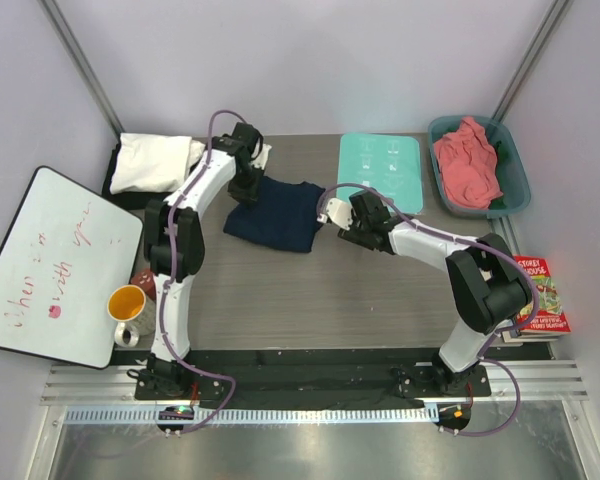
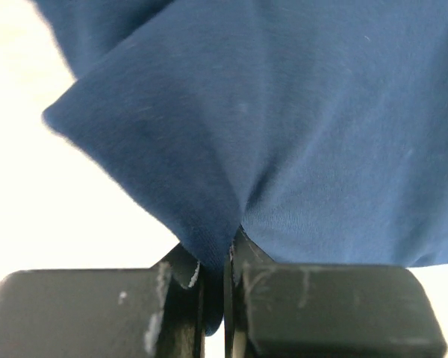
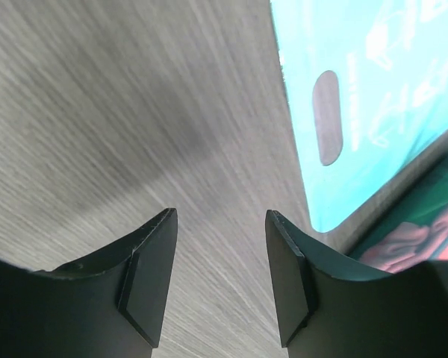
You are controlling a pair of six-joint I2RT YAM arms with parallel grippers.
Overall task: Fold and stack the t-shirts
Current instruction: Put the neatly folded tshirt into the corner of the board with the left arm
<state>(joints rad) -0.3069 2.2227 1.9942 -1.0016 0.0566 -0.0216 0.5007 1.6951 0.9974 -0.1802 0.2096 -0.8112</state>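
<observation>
The dark navy t-shirt [image 1: 278, 213] lies folded in the middle of the table. My left gripper [image 1: 248, 185] is at the shirt's upper left corner. In the left wrist view my left gripper [image 2: 225, 253] is shut on a pinched fold of the navy t-shirt [image 2: 284, 134]. My right gripper [image 1: 330, 212] hovers just off the shirt's right edge. In the right wrist view the right gripper [image 3: 220, 276] is open over bare table with nothing between its fingers. A folded white t-shirt [image 1: 155, 162] rests at the back left on a black one [image 1: 113, 186]. A salmon pink t-shirt [image 1: 467, 160] lies crumpled in the tub.
A mint-green board [image 1: 380, 170] with a handle slot lies right of the navy shirt, and shows as the board [image 3: 358, 112] in the right wrist view. The teal tub [image 1: 517, 170] stands at the back right. A whiteboard [image 1: 55, 265], a yellow cup [image 1: 127, 303] and books [image 1: 540, 295] line the sides.
</observation>
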